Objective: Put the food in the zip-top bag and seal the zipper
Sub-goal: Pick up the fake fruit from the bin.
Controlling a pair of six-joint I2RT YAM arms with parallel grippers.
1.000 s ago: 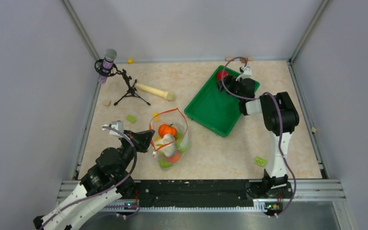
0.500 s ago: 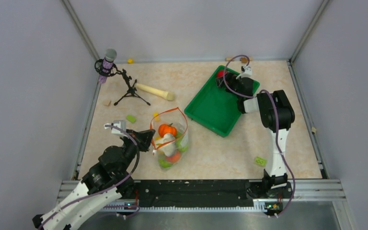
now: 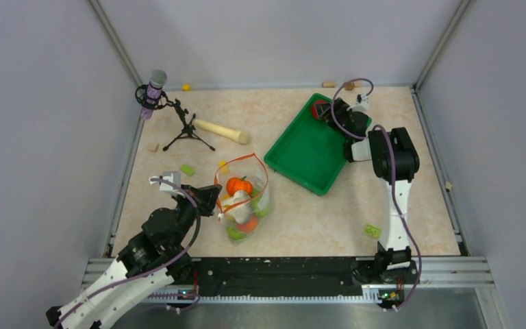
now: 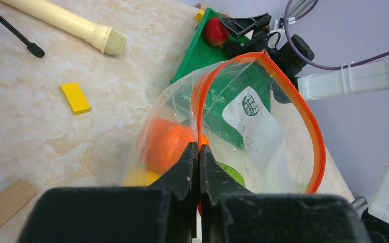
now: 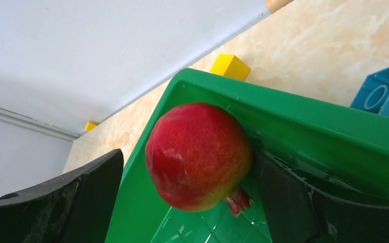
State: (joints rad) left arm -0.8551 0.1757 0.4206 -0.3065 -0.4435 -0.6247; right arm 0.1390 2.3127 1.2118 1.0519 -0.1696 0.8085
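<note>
The marbled beige desk (image 3: pixel 294 212) carries the zip-top bag (image 3: pixel 244 199) near the left arm, mouth gaping, with an orange pumpkin (image 4: pixel 166 144) inside. The left fingers (image 4: pixel 182 172) are pressed together, pinching the zip-top bag at its zipper (image 4: pixel 304 116). The right fingers (image 5: pixel 71 197) are spread on either side of the red pomegranate (image 5: pixel 197 157), which sits in the far corner of the green tray (image 3: pixel 301 154).

Clear zip-top bag (image 4: pixel 263 131), zipper (image 4: pixel 314 131) open, holds orange pumpkin (image 4: pixel 164 144), perhaps garlic (image 3: pixel 241 200); red pomegranate (image 5: pixel 197 157) in green tray (image 5: pixel 309 131) corner.
</note>
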